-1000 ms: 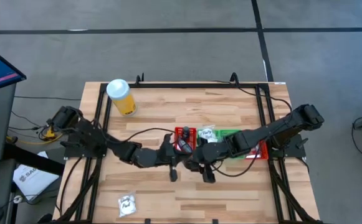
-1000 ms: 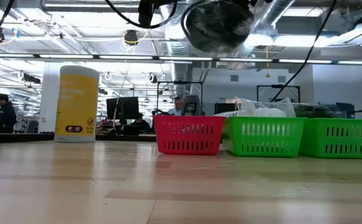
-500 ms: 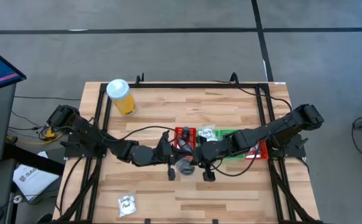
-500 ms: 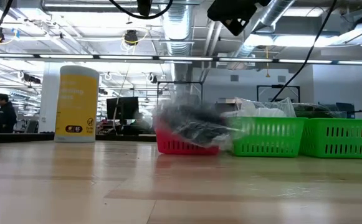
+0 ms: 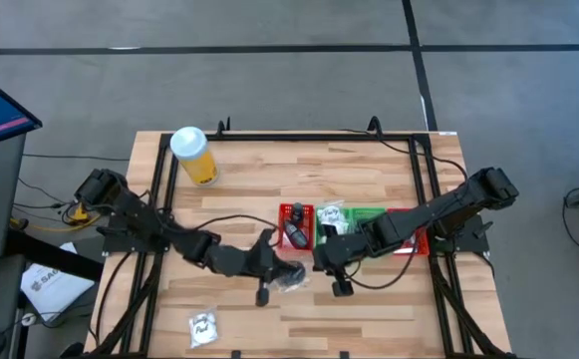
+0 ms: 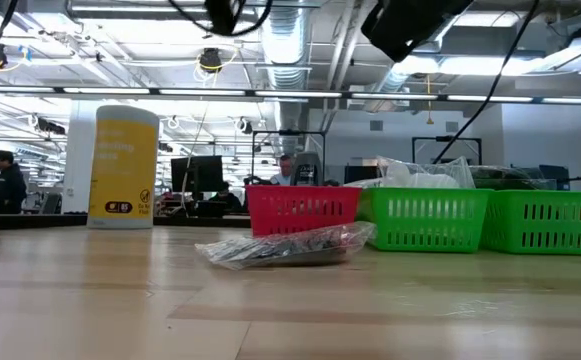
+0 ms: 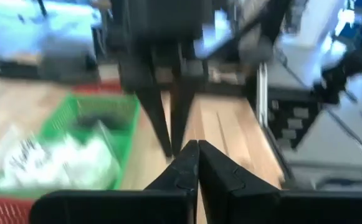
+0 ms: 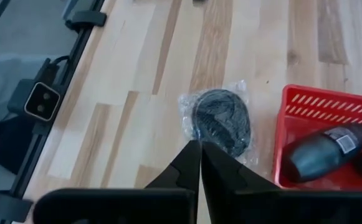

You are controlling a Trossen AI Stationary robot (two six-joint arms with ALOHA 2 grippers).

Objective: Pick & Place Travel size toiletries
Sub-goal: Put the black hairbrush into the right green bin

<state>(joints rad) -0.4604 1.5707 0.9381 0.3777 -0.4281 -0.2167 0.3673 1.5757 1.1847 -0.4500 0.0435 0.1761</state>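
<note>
A clear bag of black round pieces [image 8: 221,121] lies flat on the wooden table [image 5: 369,170], just in front of the red tray [image 6: 300,212]; it also shows in the low view [image 6: 288,246] and the high view [image 5: 291,278]. My right gripper [image 8: 200,149] hovers shut above the bag's right side [image 5: 319,262] without touching it. My left gripper [image 7: 197,148] is shut and empty, up in the air at the bag's left [image 5: 272,265]. A white sachet [image 5: 204,327] lies near the table's front left.
The red tray [image 5: 296,225] holds dark small items. The green tray [image 5: 361,217] beside it holds white sachets. A yellow cylinder with a white lid [image 5: 193,155] stands at the far left. Black frame rails [image 5: 164,189] run along the table's sides.
The clear bag of black pieces, a second ago up in the air between the two grippers, has fallen and now lies flat on the table in front of the red tray. My left gripper has drifted a little toward the table's near edge.
</note>
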